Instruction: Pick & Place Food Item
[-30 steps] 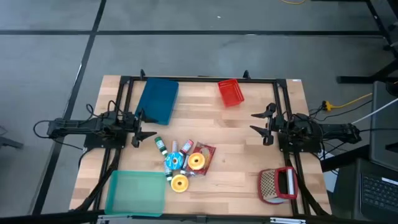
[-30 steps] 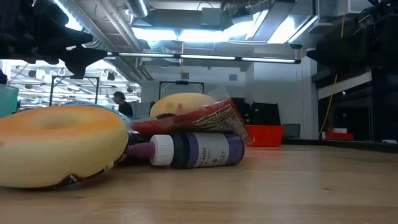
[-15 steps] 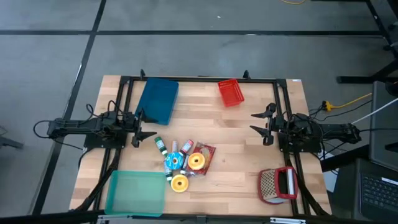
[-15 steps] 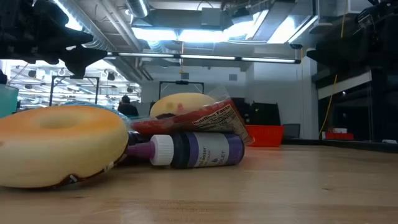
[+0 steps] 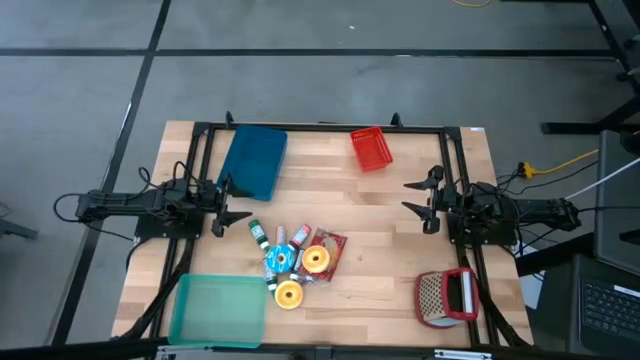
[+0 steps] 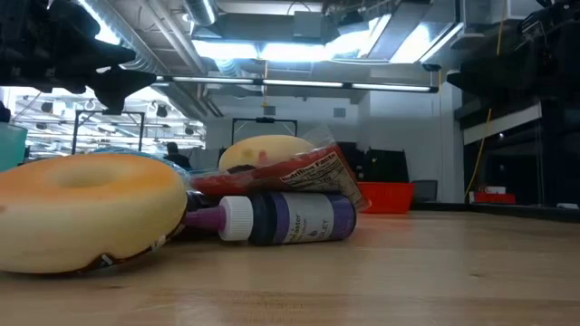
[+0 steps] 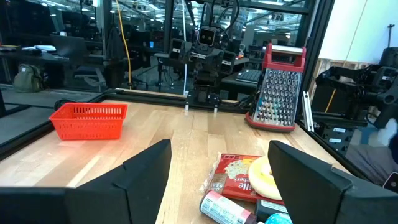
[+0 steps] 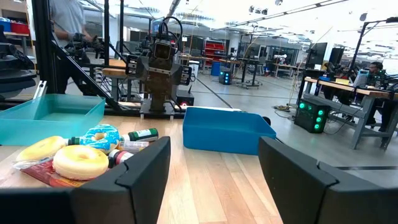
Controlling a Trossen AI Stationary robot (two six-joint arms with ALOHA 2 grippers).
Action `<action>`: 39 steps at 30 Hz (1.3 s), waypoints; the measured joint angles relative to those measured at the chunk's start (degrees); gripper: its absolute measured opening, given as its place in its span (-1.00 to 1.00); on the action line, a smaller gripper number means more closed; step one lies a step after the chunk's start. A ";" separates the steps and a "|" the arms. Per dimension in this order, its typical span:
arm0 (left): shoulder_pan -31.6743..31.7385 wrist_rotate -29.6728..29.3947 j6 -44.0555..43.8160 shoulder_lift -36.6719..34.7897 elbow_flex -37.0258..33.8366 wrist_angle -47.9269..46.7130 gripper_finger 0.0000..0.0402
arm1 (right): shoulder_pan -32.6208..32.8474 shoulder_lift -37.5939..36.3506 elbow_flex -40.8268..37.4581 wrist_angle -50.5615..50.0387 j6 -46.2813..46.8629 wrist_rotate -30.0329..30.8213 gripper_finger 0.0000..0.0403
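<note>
Right now both my grippers hang with jaws spread, holding nothing: my left gripper (image 5: 222, 204) at the table's left edge, my right gripper (image 5: 425, 199) at the right edge, each well apart from the food. The food pile (image 5: 296, 256) lies near the middle, toward the near side: a plain donut (image 5: 288, 294) nearest, a second donut (image 5: 316, 260) on a red snack packet (image 5: 330, 250), small bottles (image 5: 259, 235) crowded beside them. I'd judge the nearest donut easiest, since it sits at the pile's edge. I should descend straight over it, straddle one side of the ring, and avoid nudging the bottles. Which container is meant, the teal tray (image 5: 217, 310) or another, I cannot tell.
</note>
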 joint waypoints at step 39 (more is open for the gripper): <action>0.02 -4.32 0.01 0.00 0.00 1.08 0.32 | 0.00 0.00 0.02 7.13 8.43 18.03 0.22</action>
